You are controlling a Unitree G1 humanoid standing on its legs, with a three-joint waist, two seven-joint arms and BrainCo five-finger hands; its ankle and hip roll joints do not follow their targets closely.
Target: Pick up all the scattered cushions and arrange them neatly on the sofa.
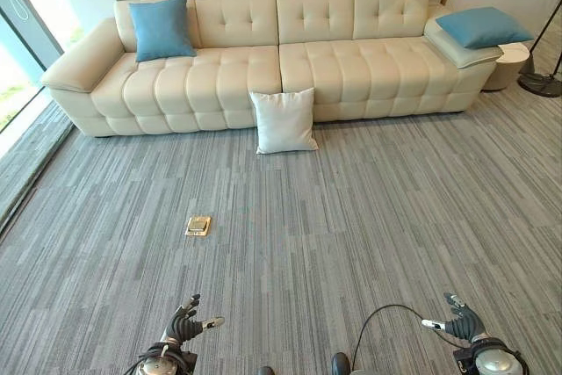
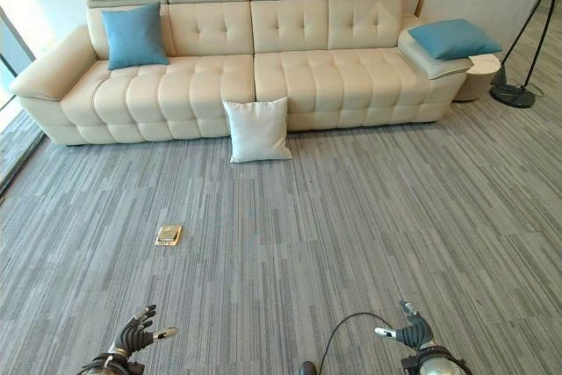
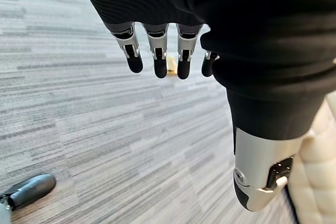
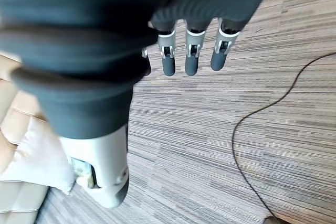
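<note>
Left eye view, grey striped carpet (image 1: 369,208), cream sofa (image 1: 263,68)

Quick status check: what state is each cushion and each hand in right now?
White cushion: on the carpet, upright, leaning against the sofa front.
Left blue cushion: on the seat, propped against the backrest.
Right blue cushion: lying flat on the sofa's right end.
Left hand: open, empty, high over the carpet.
Right hand: open, empty, high over the carpet.

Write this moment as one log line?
white cushion: on floor against sofa | left hand: open, empty | right hand: open, empty
</note>
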